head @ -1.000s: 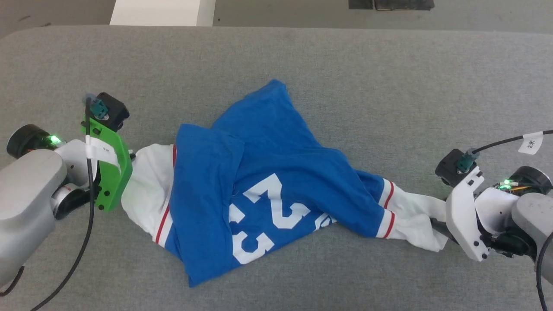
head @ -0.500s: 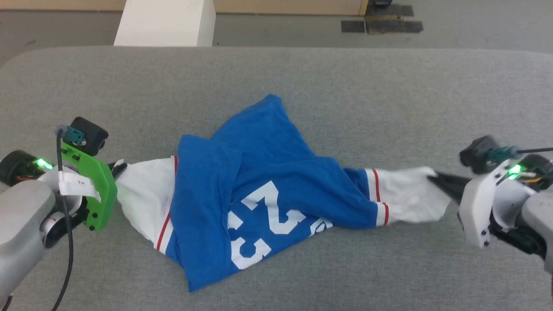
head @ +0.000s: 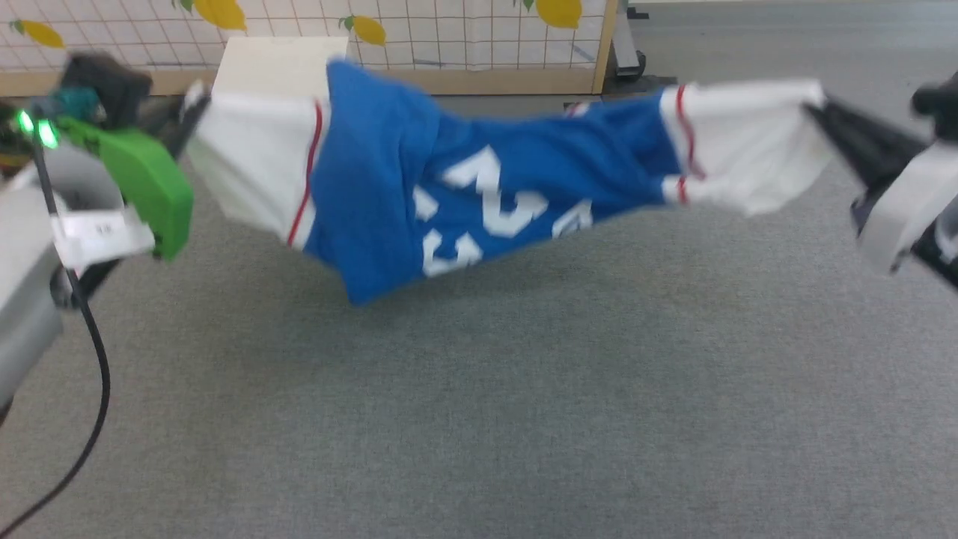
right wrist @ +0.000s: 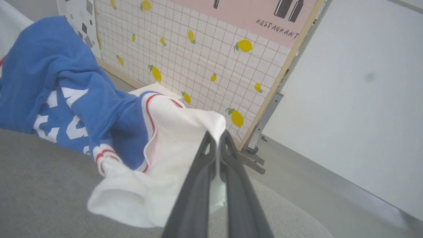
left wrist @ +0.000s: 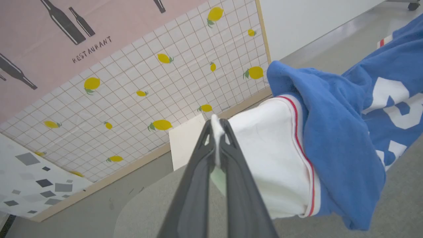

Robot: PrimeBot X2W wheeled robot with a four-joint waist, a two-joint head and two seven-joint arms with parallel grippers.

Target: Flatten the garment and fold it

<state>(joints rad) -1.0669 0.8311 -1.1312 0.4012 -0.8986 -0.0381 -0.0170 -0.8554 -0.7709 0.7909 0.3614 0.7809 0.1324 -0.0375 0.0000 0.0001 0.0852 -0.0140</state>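
The garment (head: 419,180), a royal-blue jersey with white number 23 and white red-striped sleeves, hangs in the air above the grey table (head: 479,389), stretched between both grippers. My left gripper (head: 196,96) is shut on the edge of the left white sleeve (left wrist: 264,155); in the left wrist view the white cloth sits pinched at the left gripper (left wrist: 217,123). My right gripper (head: 812,105) is shut on the right white sleeve (right wrist: 165,155), its cloth caught at the right gripper (right wrist: 217,137). The blue body (left wrist: 333,132) sags crumpled in the middle.
A lemon-patterned grid panel (head: 464,30) with a wooden frame stands behind the table. A white box (head: 273,66) sits on the floor at its foot. A metal stand foot (right wrist: 254,158) is by the panel's right end.
The right gripper closed on the right sleeve. Both grippers lifted the garment off the table and pulled it apart. The head camera tilted up, bringing the panel into view.
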